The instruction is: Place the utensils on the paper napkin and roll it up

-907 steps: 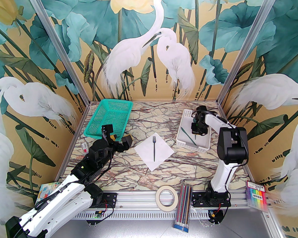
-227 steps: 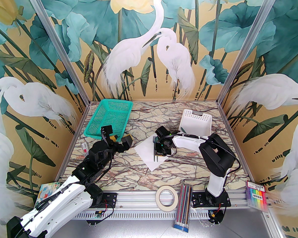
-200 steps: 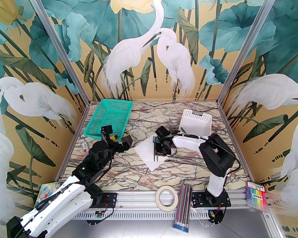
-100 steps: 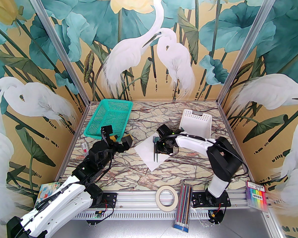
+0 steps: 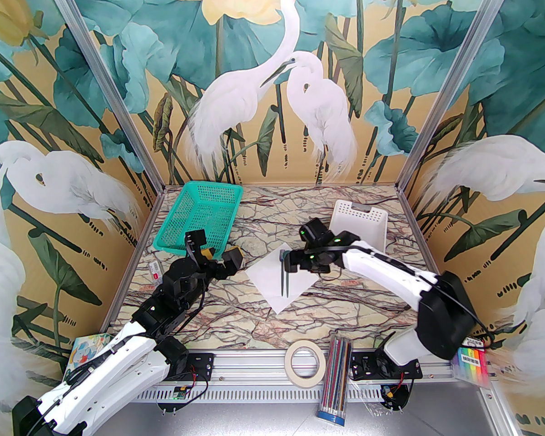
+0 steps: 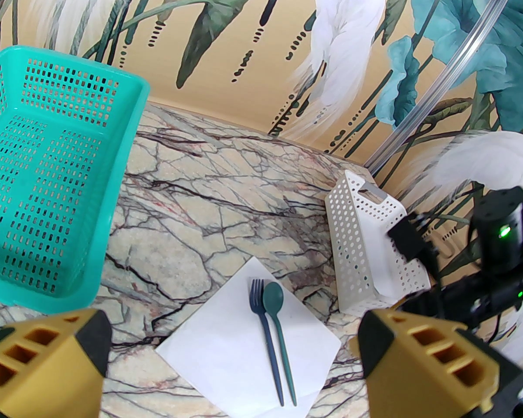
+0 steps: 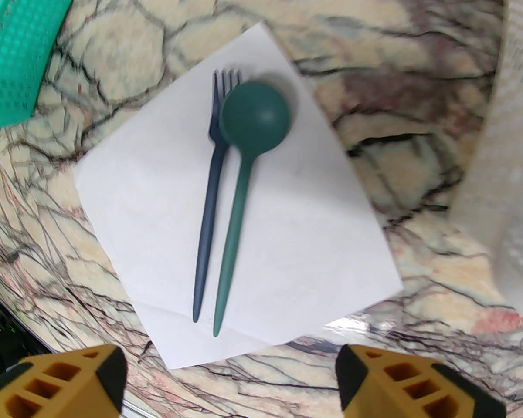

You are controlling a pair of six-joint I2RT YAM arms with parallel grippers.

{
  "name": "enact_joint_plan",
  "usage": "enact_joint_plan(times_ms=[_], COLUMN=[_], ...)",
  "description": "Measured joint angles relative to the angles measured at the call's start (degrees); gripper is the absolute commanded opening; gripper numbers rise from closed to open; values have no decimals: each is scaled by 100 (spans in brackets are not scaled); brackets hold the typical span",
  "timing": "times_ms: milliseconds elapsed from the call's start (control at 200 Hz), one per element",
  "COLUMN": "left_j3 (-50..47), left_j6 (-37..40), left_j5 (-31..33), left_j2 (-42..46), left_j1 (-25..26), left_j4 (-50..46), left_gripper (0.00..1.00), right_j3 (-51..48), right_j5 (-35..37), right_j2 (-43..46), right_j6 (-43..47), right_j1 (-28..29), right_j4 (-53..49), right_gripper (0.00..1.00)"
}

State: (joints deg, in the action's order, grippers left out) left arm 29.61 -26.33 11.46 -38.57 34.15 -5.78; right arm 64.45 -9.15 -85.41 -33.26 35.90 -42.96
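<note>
– Worktop [image 5: 254, 329], near edge: what lies at 6 o'clock?
– A cream roll of masking tape [image 5: 305, 379], and at its 3 o'clock a bundle of coloured pencils [image 5: 337, 382].
– And mid-worktop?
– The thin white square paper napkin [image 5: 263, 279], one corner toward 6. On it lie the slim dark plastic fork [image 7: 207, 216] and, at its 3 o'clock, the dark green round-bowled plastic spoon [image 7: 237, 198], side by side, heads toward 12, bowl touching the tines.
– Grippers?
– Left gripper [image 5: 215, 250] at the napkin's 9 o'clock, fingers spread, empty. Right gripper [image 7: 231, 364] above the napkin's 2 o'clock edge, spread too, holding nothing.
– Farther back?
– Teal perforated plastic basket [image 5: 200, 218] at 11 o'clock, white perforated plastic basket [image 5: 361, 218] at 1 o'clock.
</note>
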Motion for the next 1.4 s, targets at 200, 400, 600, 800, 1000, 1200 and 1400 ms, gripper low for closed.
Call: enact_joint_plan(times_ms=[200, 400, 600, 800, 1000, 1200, 1400], left_j3=[2, 2, 2, 4, 13, 31, 79], left_j6=[2, 2, 2, 2, 2, 4, 2], left_j5=[2, 2, 4, 4, 4, 4, 4], left_j2=[87, 103, 103, 101, 101, 101, 101], left_j1=[0, 0, 0, 0, 0, 0, 0], left_j4=[-57, -138, -149, -155, -175, -190, -225], left_gripper=[99, 99, 99, 99, 99, 99, 99], right_j3=[0, 0, 0, 0, 0, 76, 485], right_j5=[-87, -389, -730, -1145, -1429, -1471, -1464], right_j2=[457, 793, 1213, 1593, 1853, 1766, 1178], right_j6=[175, 352, 531, 682, 859, 1040, 1255], right_j1=[-402, -874, -1394, -1928, -2520, -3121, -3495], right_j4=[-146, -330, -531, -667, -793, -813, -767], right_gripper=[99, 99, 99, 99, 99, 99, 99])
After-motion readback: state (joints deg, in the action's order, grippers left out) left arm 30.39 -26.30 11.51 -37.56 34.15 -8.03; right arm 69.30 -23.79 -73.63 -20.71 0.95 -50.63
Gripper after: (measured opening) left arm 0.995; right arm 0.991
